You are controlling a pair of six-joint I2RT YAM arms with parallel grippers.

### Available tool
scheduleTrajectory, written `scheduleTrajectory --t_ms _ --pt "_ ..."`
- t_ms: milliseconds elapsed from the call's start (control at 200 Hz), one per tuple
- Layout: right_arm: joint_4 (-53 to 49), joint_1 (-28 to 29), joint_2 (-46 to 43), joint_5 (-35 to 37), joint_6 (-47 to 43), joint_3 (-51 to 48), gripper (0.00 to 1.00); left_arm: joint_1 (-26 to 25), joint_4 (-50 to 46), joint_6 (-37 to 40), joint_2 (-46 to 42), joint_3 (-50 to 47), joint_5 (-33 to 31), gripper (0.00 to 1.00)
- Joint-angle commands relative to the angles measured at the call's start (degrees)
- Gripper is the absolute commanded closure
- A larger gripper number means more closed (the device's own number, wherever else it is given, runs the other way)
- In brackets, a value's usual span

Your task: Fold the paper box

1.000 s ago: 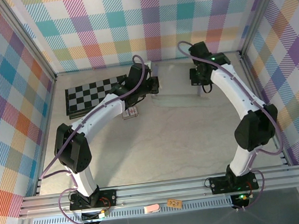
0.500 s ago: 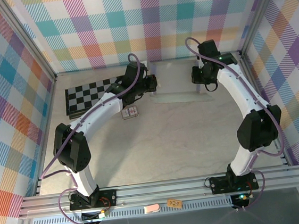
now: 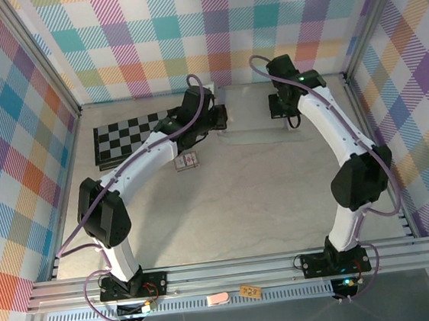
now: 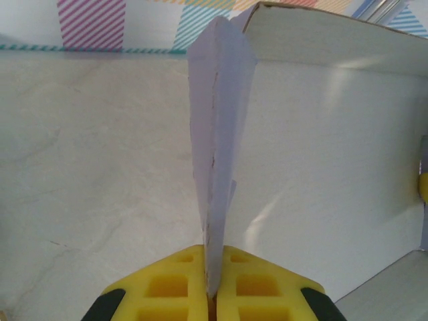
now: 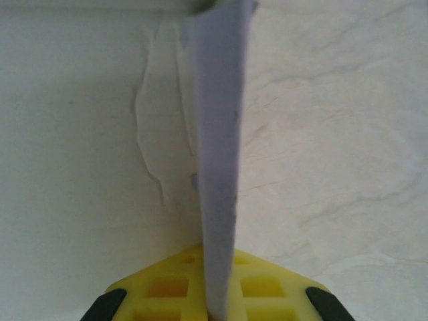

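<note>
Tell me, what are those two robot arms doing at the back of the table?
They are folding a paper box. The left gripper is shut on a purple flap of it, and the right gripper is shut on another flap at its other end. Both flaps stand up on edge, and the box is only partly shaped.

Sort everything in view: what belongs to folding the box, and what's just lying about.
Belongs to the job: paper box; left gripper pinching it; right gripper pinching it.
Lying about: checkerboard; small patterned card pack.
</note>
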Motion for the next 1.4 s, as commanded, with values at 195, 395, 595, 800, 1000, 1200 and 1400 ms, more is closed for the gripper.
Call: scheduleTrajectory --t_ms 195,395,595,800,1000,1200,1400 --pt "-7.1 4.9 2.8 24.2 2.0 1.6 1.0 -1.4 -1.6 2.7 -0.7 1.9 -3.9 1.0" --pt "-2.7 4.5 -0.9 16.6 0.1 0.7 0.99 -2.2 -0.5 3.9 -1.5 0.9 -4.2 1.0" --pt "-0.3 1.4 -4.2 5.9 0.2 1.4 0.75 -2.4 1.0 4.3 -3.1 -1.8 -4.3 1.0" --pt "0.1 -0.8 -4.9 0.3 0.7 2.6 0.64 -2.5 1.3 4.4 -3.3 -2.1 -3.9 1.0" --pt "-0.1 -1.5 -4.7 -1.7 2.2 2.9 0.6 -2.6 0.9 4.4 -3.3 -1.9 -3.5 1.0" --pt "-0.5 -1.7 -4.5 -1.7 2.7 4.3 0.58 -2.7 0.9 4.3 -3.5 -2.1 -3.5 1.0" --pt "-0.1 -1.9 -5.3 -2.3 3.6 1.0 0.62 -2.7 0.7 4.0 -3.2 -1.6 -3.1 1.0"
